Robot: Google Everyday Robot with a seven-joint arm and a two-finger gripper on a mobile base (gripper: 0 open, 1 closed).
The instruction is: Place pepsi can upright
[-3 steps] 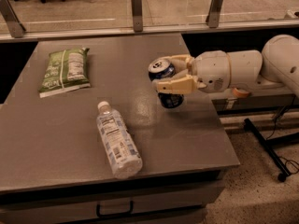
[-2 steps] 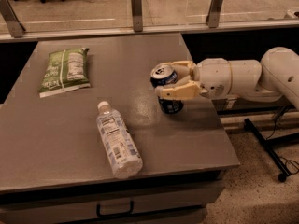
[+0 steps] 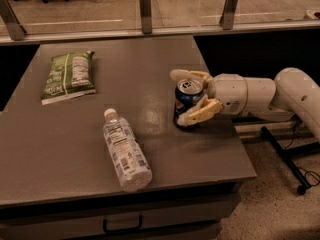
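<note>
The pepsi can (image 3: 189, 98) stands up straight on the table (image 3: 75, 194), near the right side, with its silver top facing up and its bottom flat on the table top. The gripper (image 3: 178, 98) is right at the can, and it comes in from the right on a big white arm (image 3: 250, 96). Its two jaws are open around the can, one on the far side and one on the near side, so the can sits between them. A water bottle (image 3: 125, 151) lies on its side, off to the left of the can and not touching it. A green snack bag (image 3: 67, 76) lies flat, far away at the back left. I think the job is almost done, because the can looks like it is already up on its end. The step now looks like the setting down. The jaws have already let go. Then the gripper needs to pull back to the right without bumping the can. A small bump could tip it over, and it stands near the table edge, so it could roll off
</note>
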